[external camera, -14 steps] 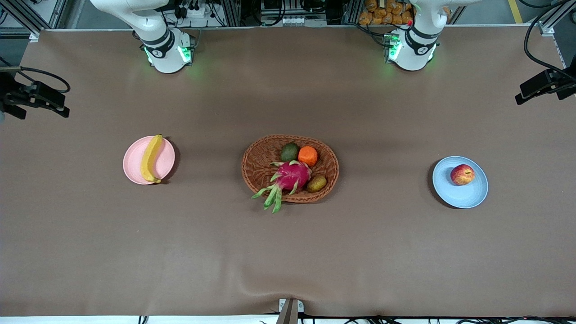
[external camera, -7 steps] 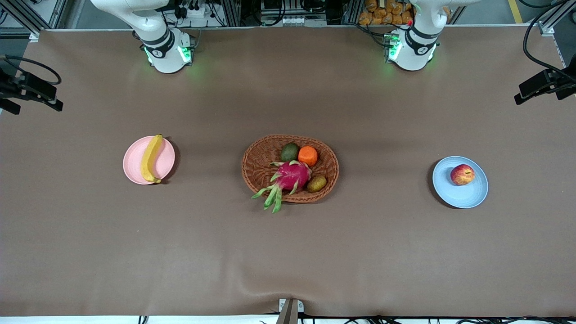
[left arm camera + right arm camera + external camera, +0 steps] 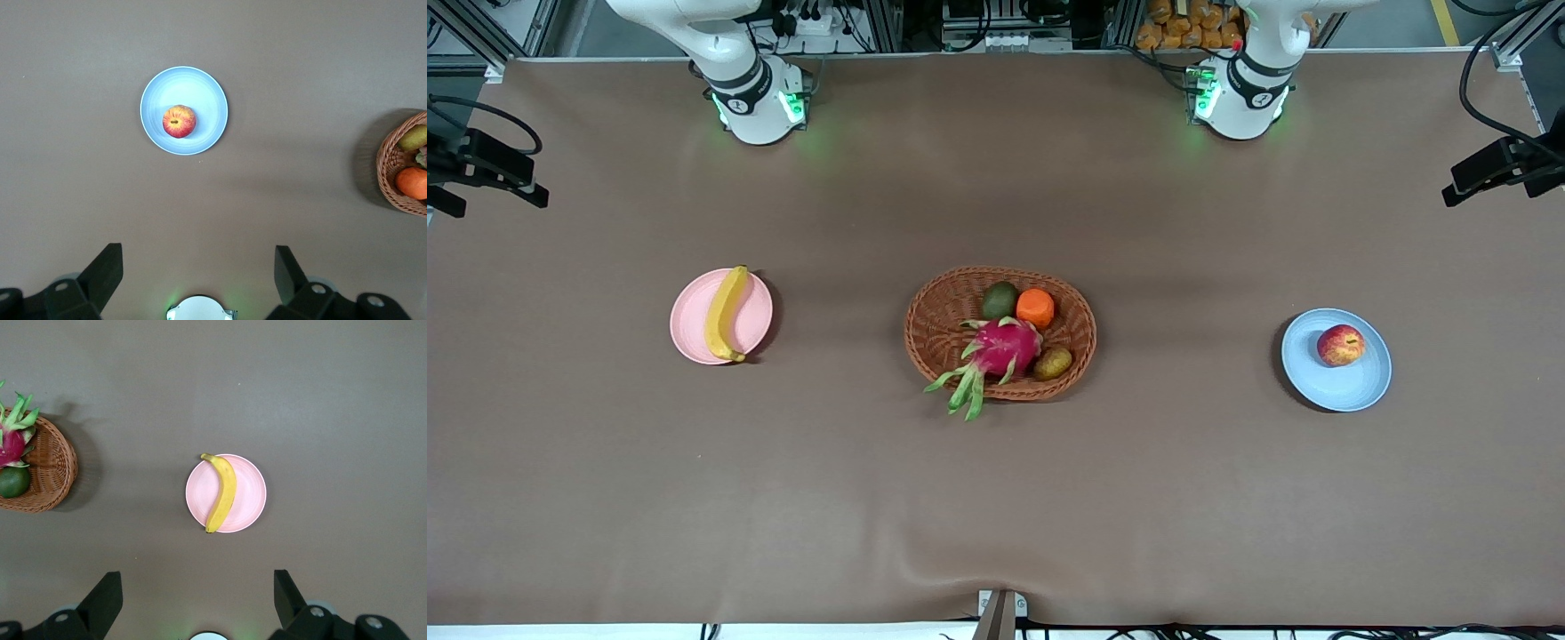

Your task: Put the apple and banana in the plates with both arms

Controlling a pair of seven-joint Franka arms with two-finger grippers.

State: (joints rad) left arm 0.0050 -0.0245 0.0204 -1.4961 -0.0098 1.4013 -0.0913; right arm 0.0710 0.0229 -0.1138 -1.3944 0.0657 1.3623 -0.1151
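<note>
The banana [image 3: 725, 313] lies on the pale pink plate [image 3: 690, 331] toward the right arm's end of the table; both also show in the right wrist view, banana [image 3: 223, 493] on plate [image 3: 250, 493]. The apple [image 3: 1340, 345] sits on the light blue plate [image 3: 1343, 382] toward the left arm's end, and shows in the left wrist view [image 3: 179, 121] on its plate [image 3: 207, 100]. Both arms are drawn back and raised high. My left gripper [image 3: 197, 257] and my right gripper [image 3: 197, 579] are open and empty, each high over bare table between its base and its plate.
An oval wicker basket [image 3: 938, 324] stands mid-table with a dragon fruit [image 3: 1003, 347], an orange fruit [image 3: 1035, 308], an avocado [image 3: 999, 300] and a small brownish fruit [image 3: 1053, 363]. The brown cloth has a ripple near the front edge [image 3: 996, 569].
The dark hand at the right arm's edge of the front view has drifted up and outward. The one at the left arm's edge has barely shifted. Fruit and plates have not moved.
</note>
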